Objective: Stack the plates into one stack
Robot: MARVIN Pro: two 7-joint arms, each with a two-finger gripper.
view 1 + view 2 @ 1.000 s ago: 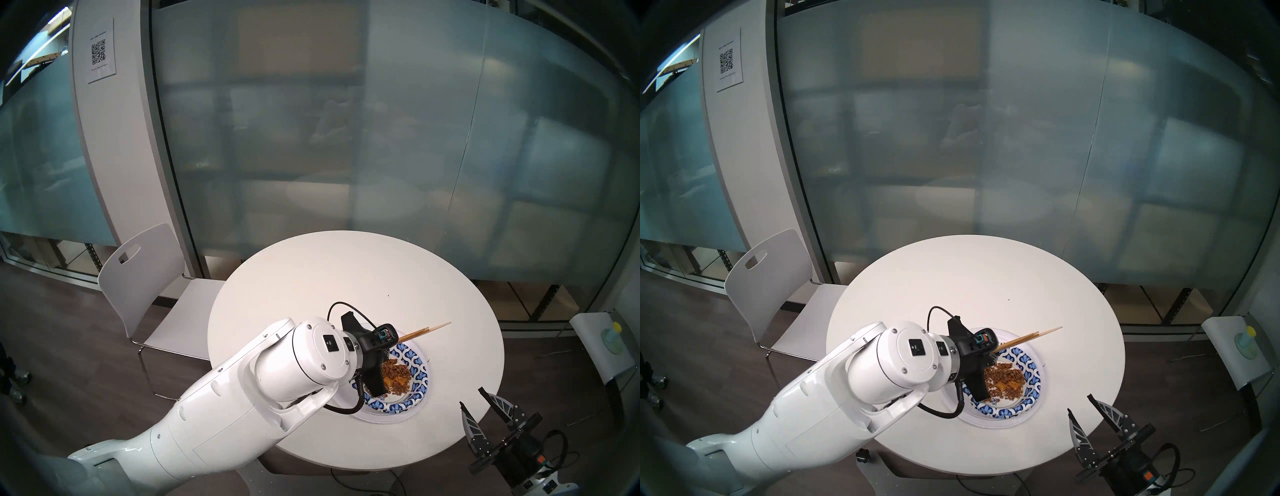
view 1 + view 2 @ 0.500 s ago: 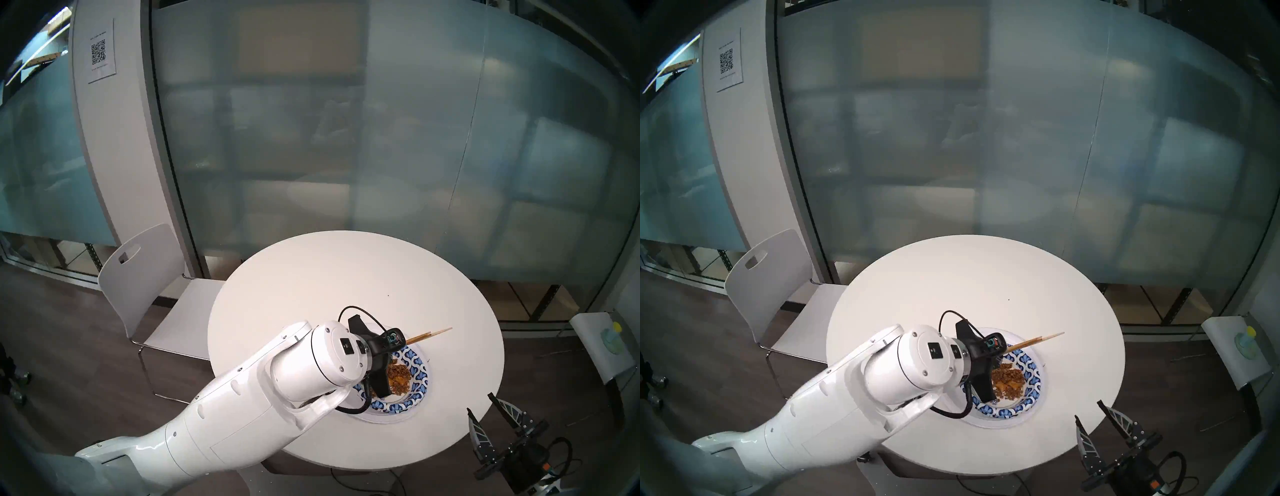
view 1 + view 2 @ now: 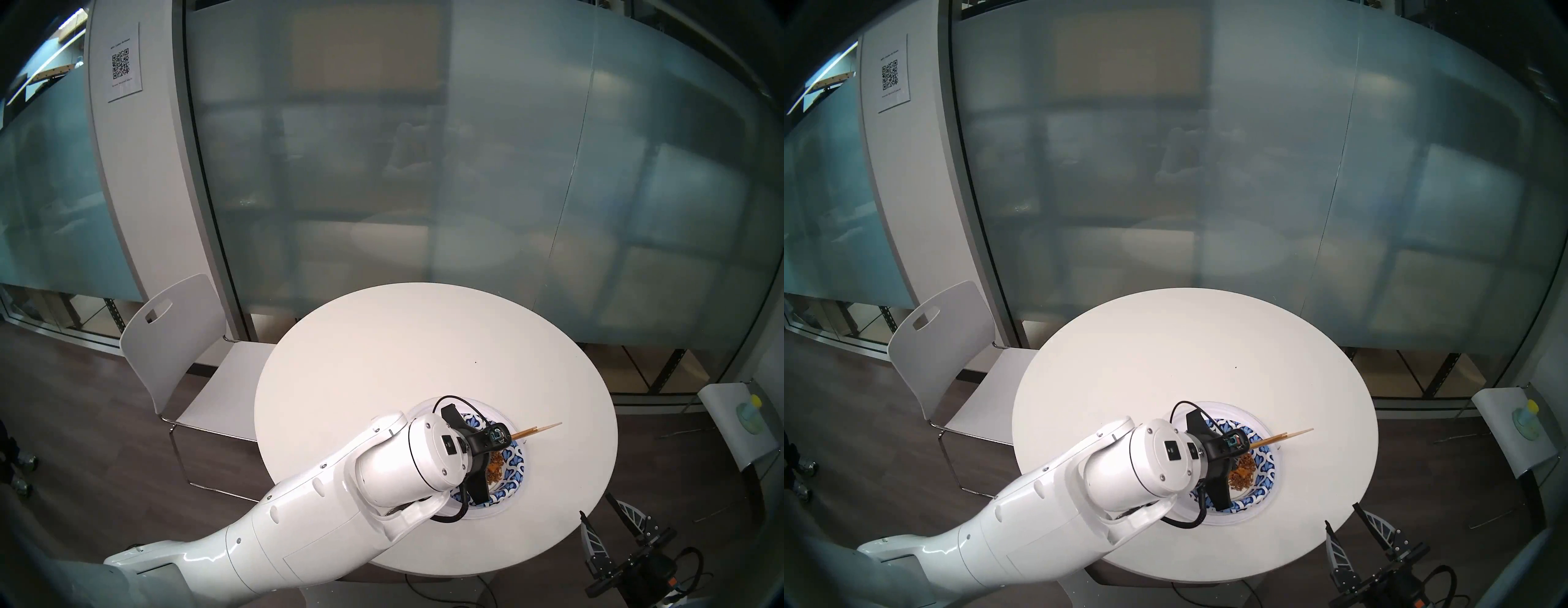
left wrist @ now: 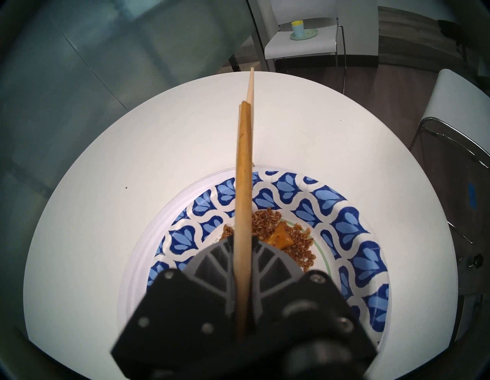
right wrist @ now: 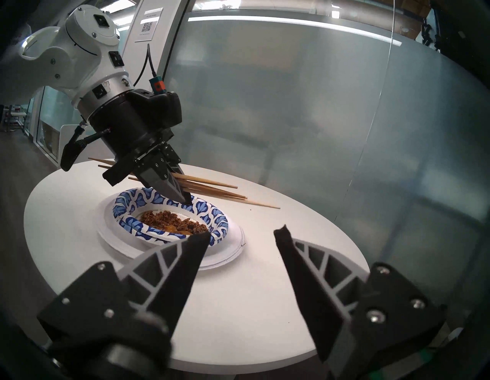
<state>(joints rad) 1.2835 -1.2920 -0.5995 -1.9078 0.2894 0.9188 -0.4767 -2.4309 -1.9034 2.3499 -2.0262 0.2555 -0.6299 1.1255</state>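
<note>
A blue-and-white petal-rim plate point(image 5: 212, 215) holding brown grains and orange bits point(image 5: 172, 221) sits nested on plain white plates point(image 5: 230, 254) on the round table. My left gripper point(image 5: 187, 199) hangs just above the patterned plate's middle, shut on a bundle of wooden chopsticks point(image 4: 244, 172) that stick out level past both sides of it. From the head the chopsticks point(image 3: 536, 429) point right over the patterned plate point(image 3: 515, 460). My right gripper point(image 3: 596, 505) is open and empty, off the table's near right edge, apart from the stack.
The white round table point(image 3: 403, 339) stands before a frosted glass wall. A white chair point(image 3: 178, 352) is tucked in at its left. Another chair point(image 3: 738, 429) at the right carries a small yellow-topped cup. Cables lie on the floor near the table's base.
My left arm has carried the chopsticks to the right and nearer, over the plates. My right gripper has drawn back off the table's near right edge, still open.
</note>
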